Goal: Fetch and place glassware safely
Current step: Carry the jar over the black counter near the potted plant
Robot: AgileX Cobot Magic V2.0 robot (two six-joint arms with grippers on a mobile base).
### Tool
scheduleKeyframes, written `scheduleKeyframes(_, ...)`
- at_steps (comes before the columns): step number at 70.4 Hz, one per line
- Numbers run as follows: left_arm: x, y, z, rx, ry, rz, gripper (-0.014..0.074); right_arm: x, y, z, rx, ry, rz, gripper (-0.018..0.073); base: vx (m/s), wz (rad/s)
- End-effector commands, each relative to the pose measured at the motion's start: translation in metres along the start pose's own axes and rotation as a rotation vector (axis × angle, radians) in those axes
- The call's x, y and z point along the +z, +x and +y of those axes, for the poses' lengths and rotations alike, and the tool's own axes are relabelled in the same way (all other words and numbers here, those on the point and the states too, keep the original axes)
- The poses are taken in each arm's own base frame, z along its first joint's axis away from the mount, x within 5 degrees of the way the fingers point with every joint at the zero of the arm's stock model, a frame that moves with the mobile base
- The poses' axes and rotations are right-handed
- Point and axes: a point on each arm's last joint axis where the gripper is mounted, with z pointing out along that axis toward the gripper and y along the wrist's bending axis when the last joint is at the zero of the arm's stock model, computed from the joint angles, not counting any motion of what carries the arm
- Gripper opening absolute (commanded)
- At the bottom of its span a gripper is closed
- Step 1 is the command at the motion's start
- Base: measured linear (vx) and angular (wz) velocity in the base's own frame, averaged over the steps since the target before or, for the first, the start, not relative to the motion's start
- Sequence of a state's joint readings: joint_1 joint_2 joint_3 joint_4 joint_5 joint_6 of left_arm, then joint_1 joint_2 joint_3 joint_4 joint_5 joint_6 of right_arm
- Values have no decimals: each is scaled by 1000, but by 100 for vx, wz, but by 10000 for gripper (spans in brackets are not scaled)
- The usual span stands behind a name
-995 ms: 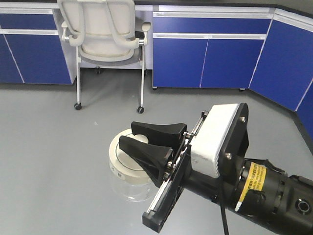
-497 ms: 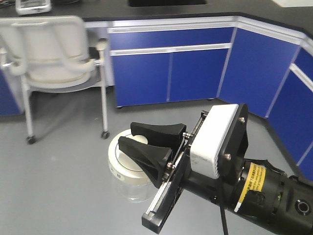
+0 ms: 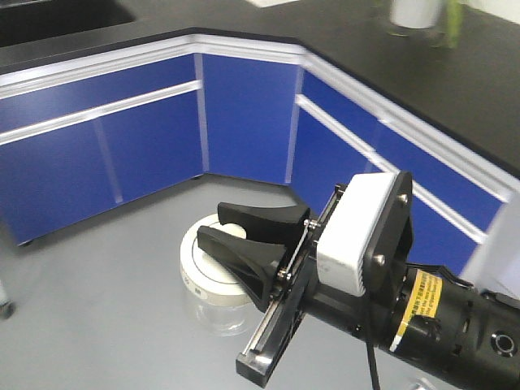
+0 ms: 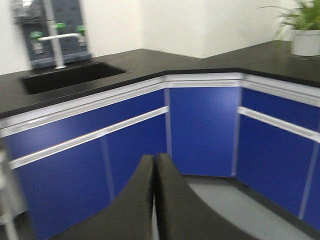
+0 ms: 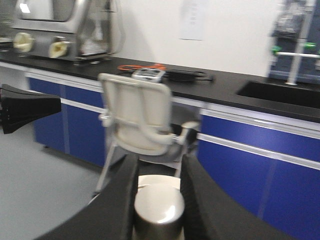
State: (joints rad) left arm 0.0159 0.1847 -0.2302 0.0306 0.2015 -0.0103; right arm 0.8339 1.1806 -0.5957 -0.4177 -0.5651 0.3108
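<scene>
swinging across the front view, the background is what has changed. the straight run of cupboards has shifted left, and beyond the right hand [image 3: 213, 223] there are now corner cabinets [image 3: 244, 122] under a black worktop [image 3: 406, 73]. the hand and the glass jar [image 3: 207, 280] sit exactly where they were in frame. i judge that the base is turning with the jar carried along, and that the setting-down is not yet done. the fingers are pinched onto the cream lid, with the clear body hanging just below them over the grey floor [image 3: 97, 325]. whether they grip the knob or the rim is hidden by the fingers themselves. a blurred pale pot stands far beyond the hand, cut off by the top edge.

in the left wrist view, the left hand [image 4: 155, 160] has its fingers pressed together with nothing between them. beyond it lie a sink [image 4: 70, 77], a tap [image 4: 57, 42] and a potted plant [image 4: 306, 42]. all of it is smeared.

in the right wrist view, a round pale shape sits tight between the two fingers, presumably the lid, but it is too blurred to read. the chair [image 5: 140, 115] stands well beyond it. the jar's glass cannot be seen here.
</scene>
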Motion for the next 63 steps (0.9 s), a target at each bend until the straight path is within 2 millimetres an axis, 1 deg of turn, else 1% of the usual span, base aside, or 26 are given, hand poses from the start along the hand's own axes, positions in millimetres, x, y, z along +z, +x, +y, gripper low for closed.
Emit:
scheduleKeyframes(1,-1,-14,0,-16,6,-86,-7,-3,-26,1,-6,-18,-154,-3,21,-82)
scheduleKeyframes(63,-1,-14,0,-16,6,-86,-7,-3,-26,1,-6,-18,-154,-3,21,-82)
